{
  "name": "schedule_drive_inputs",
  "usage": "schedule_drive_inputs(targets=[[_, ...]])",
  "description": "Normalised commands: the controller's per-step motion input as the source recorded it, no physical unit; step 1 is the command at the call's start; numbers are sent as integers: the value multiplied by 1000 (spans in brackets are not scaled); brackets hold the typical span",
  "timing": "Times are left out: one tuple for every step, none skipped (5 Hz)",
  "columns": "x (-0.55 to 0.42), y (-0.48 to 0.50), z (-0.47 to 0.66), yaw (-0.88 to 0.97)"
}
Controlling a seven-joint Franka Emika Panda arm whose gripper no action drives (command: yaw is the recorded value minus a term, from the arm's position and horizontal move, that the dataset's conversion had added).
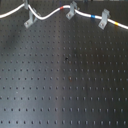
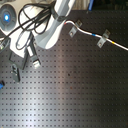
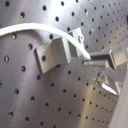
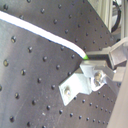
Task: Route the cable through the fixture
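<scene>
- The black perforated metal table [image 1: 65, 85] filled both exterior views, with three clips in a row along its far edge.
- The white Franka arm [image 2: 52, 27] reached in over the second exterior view's left, covering that end of the row. The first exterior view did not show the arm.
- The long thin white cable [image 1: 47, 15] with coloured bands ran along the row. It was already through the narrower darker grey clip [image 1: 71, 10] and the paler whitish clip [image 1: 104, 18].
- The fixture [image 1: 30, 20], a dull grey metal clip with two prongs and a long slanted foot, stood at the first exterior view's left. In the first wrist view the cable [image 3: 30, 30] arched across the top of the fixture [image 3: 52, 50]. I could not tell whether it sat fully down between the prongs.
- The hand [image 4: 89, 59] hung just beside the fixture. Its jaws looked drawn almost together, pinching the cable, whose visible run ended at a fingertip [image 3: 107, 57].
- I judged this to be the seating step. The next move called for drawing the held stretch down into the slot, keeping it taut, then letting go.
</scene>
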Motion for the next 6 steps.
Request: schedule_drive_inputs(targets=[[-81, -219, 185, -154], [-60, -192, 214, -103], [-46, -164, 226, 0], [-6, -54, 296, 0], [-54, -213, 327, 0], [-37, -157, 384, 0]])
